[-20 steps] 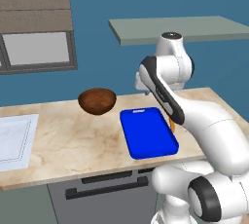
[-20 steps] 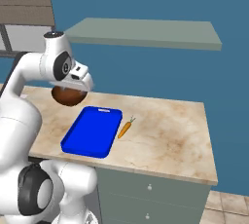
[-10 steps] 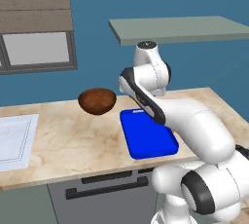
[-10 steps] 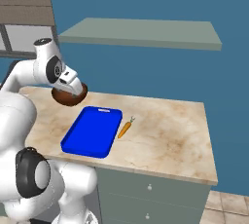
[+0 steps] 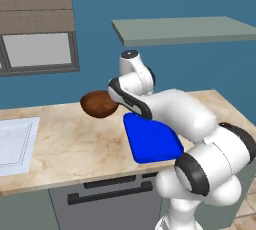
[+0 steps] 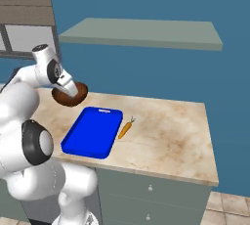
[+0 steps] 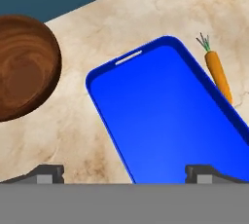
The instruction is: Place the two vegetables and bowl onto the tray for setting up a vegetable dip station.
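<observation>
The hand (image 7: 124, 172) is spread wide and holds nothing, hovering over the near end of the tray (image 7: 160, 121). In the hand view the tray's long axis runs from 11 to 5 o'clock. The carrot (image 7: 218, 74) lies on the counter (image 7: 146, 18) just beside the tray's right rim, parallel, leaves toward 11. The bowl (image 7: 22, 67) sits apart at 10 o'clock.

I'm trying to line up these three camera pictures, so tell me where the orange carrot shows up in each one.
Left base view: I cannot find it; the arm covers the counter right of the blue tray.
Right base view: the carrot lies on the counter just right of the tray, near its far end.
Hand view: the carrot is at the right edge, beside the tray's rim.
Shared landmark: the blue tray.
</observation>
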